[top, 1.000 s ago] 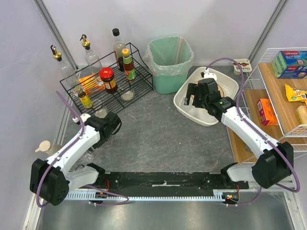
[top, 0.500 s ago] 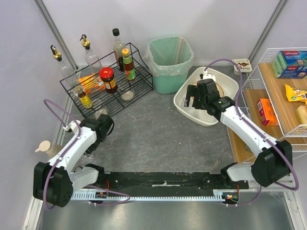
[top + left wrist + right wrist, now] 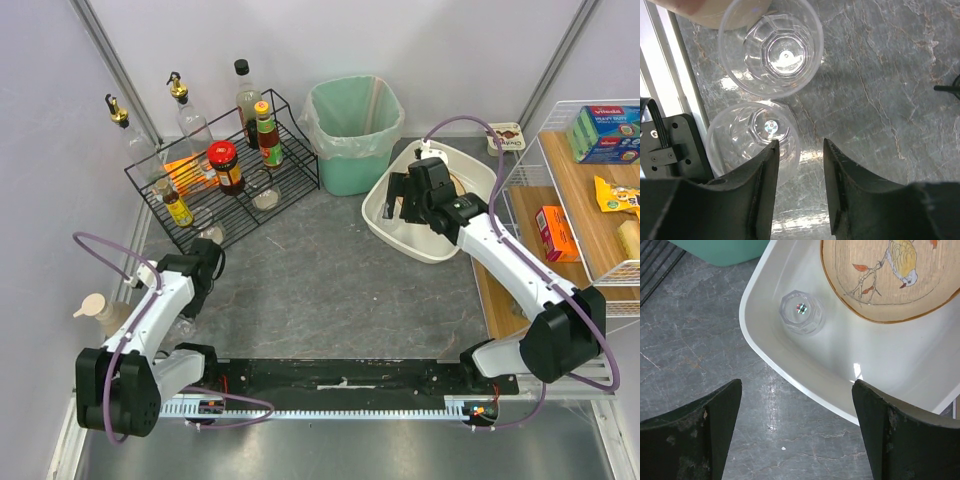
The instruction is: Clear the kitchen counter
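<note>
Staged kitchen booth: marbled kitchen counter [image 3: 320, 285], condiment rack [image 3: 295, 168], lined bin [image 3: 351, 165], dish tub [image 3: 395, 238].

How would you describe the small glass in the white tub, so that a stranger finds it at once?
On the grey counter, look right of the green bin to the white tub. Two things lie inside: a tan plate painted with a bird and, by the wall on the bin's side, the glass. It alone is clear and faceted.
</note>
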`<state>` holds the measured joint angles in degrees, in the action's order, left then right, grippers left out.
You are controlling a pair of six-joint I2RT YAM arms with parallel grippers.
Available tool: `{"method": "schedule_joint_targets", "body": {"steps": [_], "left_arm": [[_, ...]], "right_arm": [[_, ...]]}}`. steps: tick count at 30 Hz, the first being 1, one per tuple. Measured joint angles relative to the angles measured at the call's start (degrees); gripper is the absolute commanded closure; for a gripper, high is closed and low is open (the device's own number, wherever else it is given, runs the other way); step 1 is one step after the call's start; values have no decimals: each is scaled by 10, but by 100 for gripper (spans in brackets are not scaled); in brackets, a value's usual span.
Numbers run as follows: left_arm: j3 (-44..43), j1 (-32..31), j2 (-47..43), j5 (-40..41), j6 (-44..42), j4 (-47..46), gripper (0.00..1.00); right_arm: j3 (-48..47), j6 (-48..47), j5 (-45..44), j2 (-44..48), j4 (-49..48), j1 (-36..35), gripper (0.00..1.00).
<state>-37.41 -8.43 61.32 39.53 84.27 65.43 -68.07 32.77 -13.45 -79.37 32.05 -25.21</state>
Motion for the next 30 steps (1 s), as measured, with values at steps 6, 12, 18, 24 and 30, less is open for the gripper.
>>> {"method": "schedule_joint_targets", "body": {"steps": [6,12,18,24,30], "left_arm": [[17,43,2,-24,-28,-38,98],[16,45,-5,-26,-46,-39,98],[5,44,-64,-51,-105,-45,98],[-19,39,-132,-82,-153,-45,98],[-61,18,-146,-137,-224,-56,98]], "right_arm": [[-23,-5,-6,-3,14,0,3],[-31,-4,-5,-9,23,0,2],[-37,-5,11,-14,22,0,2],[-37,-5,29,-14,16,0,2],[-37,-12,58,-14,14,0,2]]}}
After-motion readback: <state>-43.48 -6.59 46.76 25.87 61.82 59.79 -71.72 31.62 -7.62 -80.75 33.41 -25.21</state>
